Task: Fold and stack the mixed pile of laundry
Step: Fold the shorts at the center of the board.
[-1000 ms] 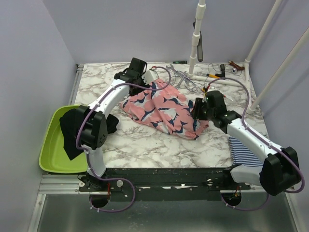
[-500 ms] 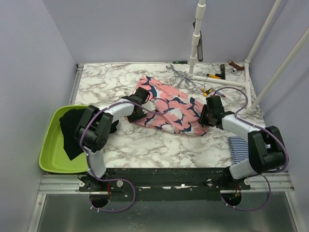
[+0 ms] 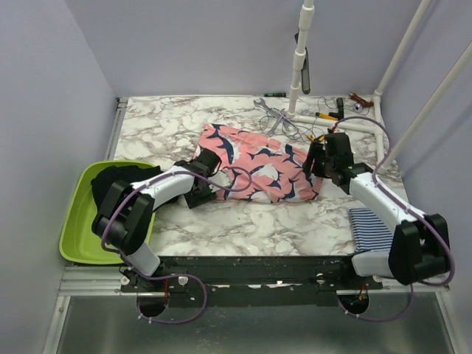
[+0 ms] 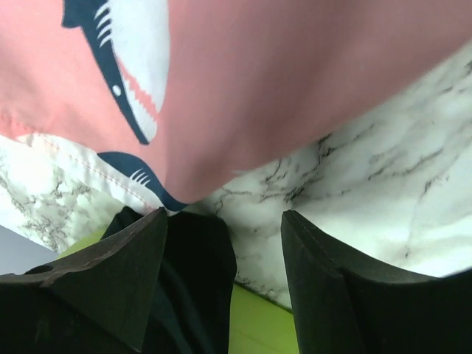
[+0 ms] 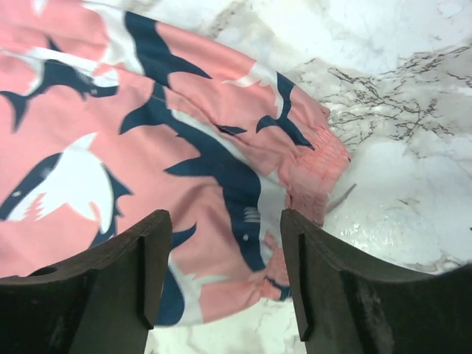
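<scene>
pink shark-print garment (image 3: 254,164) lay spread flat in the middle of the desk (image 3: 243,221). left hand (image 3: 200,193) sat at its left edge, released and empty; right hand (image 3: 318,162) hung over its right edge, likewise released, gripping nothing. black garment (image 3: 110,183) lay in the green basin (image 3: 77,236); striped one (image 3: 372,230) lay at the desk's near right corner.

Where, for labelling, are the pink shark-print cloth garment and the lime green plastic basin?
Pink shark-print cloth garment (image 3: 264,158): top external view, its middle.
Lime green plastic basin (image 3: 75,237): top external view, bare near floor.
</scene>
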Robot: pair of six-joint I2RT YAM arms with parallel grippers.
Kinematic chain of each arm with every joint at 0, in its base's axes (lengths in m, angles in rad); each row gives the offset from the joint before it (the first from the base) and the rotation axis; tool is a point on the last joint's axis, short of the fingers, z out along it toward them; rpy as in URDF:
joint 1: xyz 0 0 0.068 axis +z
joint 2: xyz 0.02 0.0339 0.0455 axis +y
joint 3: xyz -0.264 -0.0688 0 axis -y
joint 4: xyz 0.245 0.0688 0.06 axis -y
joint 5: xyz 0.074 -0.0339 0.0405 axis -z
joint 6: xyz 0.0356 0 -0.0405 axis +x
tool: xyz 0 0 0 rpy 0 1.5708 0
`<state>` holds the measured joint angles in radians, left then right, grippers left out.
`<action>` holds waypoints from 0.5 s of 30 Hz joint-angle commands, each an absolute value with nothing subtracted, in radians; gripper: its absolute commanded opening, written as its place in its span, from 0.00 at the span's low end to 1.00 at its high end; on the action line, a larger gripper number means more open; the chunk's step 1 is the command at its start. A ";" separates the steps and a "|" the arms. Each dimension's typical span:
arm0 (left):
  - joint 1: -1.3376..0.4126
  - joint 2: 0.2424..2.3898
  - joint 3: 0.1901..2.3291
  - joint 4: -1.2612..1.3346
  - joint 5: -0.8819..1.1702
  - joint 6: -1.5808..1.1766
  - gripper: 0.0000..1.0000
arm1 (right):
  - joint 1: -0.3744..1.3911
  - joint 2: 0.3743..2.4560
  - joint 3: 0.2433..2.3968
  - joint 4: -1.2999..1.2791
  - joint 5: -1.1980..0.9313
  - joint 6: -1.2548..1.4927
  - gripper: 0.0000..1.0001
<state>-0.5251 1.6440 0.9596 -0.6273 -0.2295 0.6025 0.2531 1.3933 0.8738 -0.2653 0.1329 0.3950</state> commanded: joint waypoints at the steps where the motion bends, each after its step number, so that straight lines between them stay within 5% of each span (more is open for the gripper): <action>1: -0.512 1.540 0.998 -0.707 -0.179 0.558 0.66 | 0.245 1.243 0.791 -0.351 0.090 0.478 0.73; 4: -0.516 1.494 1.066 -0.746 -0.158 0.551 0.66 | 0.229 1.189 0.727 -0.338 0.081 0.527 0.93; 15: -0.628 1.654 1.341 -0.551 0.266 0.205 0.64 | 0.071 1.339 0.580 -0.011 -0.198 0.681 0.89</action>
